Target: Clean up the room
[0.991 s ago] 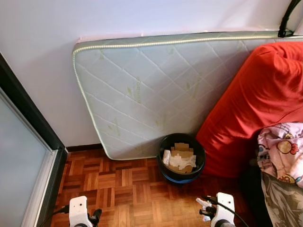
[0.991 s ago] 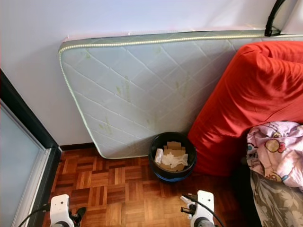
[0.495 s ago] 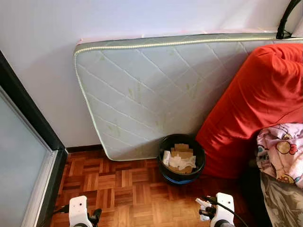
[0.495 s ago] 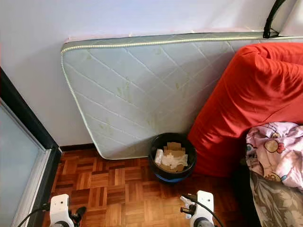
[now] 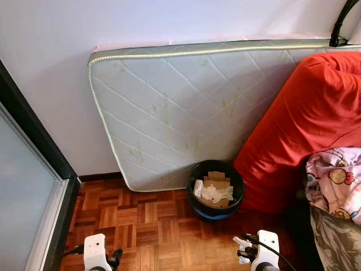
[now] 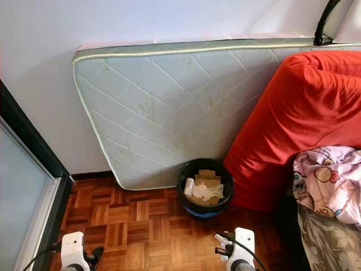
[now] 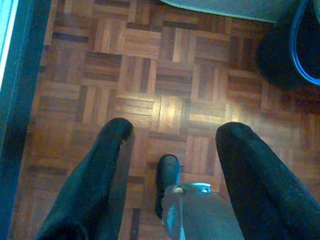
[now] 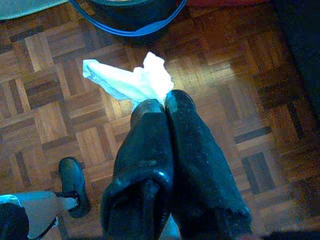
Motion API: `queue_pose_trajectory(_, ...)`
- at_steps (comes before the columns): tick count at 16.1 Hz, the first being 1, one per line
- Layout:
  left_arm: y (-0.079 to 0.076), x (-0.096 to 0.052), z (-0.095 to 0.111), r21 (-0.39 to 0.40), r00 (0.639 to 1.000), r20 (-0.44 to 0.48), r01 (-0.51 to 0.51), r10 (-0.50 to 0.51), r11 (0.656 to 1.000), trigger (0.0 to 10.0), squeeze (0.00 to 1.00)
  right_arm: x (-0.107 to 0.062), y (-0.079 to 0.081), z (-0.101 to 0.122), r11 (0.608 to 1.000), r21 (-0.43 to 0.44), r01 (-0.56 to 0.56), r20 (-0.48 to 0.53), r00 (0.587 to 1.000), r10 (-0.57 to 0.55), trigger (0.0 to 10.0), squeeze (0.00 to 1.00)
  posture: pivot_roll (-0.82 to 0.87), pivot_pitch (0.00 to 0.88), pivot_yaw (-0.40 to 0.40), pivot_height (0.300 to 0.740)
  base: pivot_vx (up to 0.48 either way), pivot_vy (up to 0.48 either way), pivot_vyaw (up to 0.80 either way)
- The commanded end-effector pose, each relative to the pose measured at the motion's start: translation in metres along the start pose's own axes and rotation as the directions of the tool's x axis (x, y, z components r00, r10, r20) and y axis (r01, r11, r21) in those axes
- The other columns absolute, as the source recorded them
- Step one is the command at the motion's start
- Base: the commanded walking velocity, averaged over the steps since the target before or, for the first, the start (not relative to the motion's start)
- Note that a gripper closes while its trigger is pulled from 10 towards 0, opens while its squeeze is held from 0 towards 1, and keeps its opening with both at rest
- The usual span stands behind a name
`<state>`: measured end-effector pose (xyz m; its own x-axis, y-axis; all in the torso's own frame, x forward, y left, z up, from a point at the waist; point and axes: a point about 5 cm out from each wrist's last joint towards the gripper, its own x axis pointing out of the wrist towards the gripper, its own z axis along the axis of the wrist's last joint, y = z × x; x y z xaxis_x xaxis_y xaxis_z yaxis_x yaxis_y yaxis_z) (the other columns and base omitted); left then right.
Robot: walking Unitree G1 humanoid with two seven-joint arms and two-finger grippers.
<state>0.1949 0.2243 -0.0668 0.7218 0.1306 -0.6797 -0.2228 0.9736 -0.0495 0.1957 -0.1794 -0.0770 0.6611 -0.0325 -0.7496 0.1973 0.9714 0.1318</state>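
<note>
Two tools sit low at the bottom of the frame over the wooden parquet floor [image 5: 146, 226]. The right tool [image 8: 162, 102] has its black fingers pressed together, clamped on a crumpled white tissue [image 8: 132, 80] that sticks out beyond the fingertips. In the head views the tissue shows as a small white scrap at the right tool, lower right of centre, near the bin but apart from it.

The left tool [image 7: 172, 132] hangs at the lower left of the frame with its two fingers spread apart and nothing between them, only bare parquet beneath.

A round black bin [image 5: 216, 189] with a blue band near its base stands on the floor just right of the frame's middle. Inside it lie pieces of brown cardboard [image 5: 215, 179] and some white paper [image 5: 217, 193]. The bin stands just in front of the lower edge of a pale quilted mattress [image 5: 180, 107] that stands on its long edge, tilted against the white wall [image 5: 51, 34] across the upper half of the frame. A big red cushion [image 5: 304, 118] fills the right side, right beside the bin. At the lower right, a pink patterned cloth [image 5: 335, 180] lies bunched below the cushion. A dark-framed glass door [image 5: 25, 192] runs down the left edge.
</note>
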Motion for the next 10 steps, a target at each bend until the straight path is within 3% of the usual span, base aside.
queue_pose_trajectory(1, -0.0017, -0.0002, -0.0009, 0.004, 1.000, 0.000, 0.006, -0.006, 1.000, 10.0, 0.00, 0.0004, -0.0017, 0.0028, 1.000, 0.009, 0.007, 0.007, 1.000, -0.007, 10.0, 0.00, 0.08, 0.047, -0.040, 0.736, 0.000, 0.000, 0.00)
queue_pose_trajectory(10, -0.0041, 0.0006, 0.0015, 0.008, 1.000, 0.013, 0.012, -0.012, 1.000, 10.0, 0.00, 0.0014, 0.0002, 0.0072, 1.000, 0.003, -0.007, 0.022, 1.000, 0.007, 10.0, 0.00, 0.07, 0.014, -0.038, 0.736, 0.255, 0.000, 0.00)
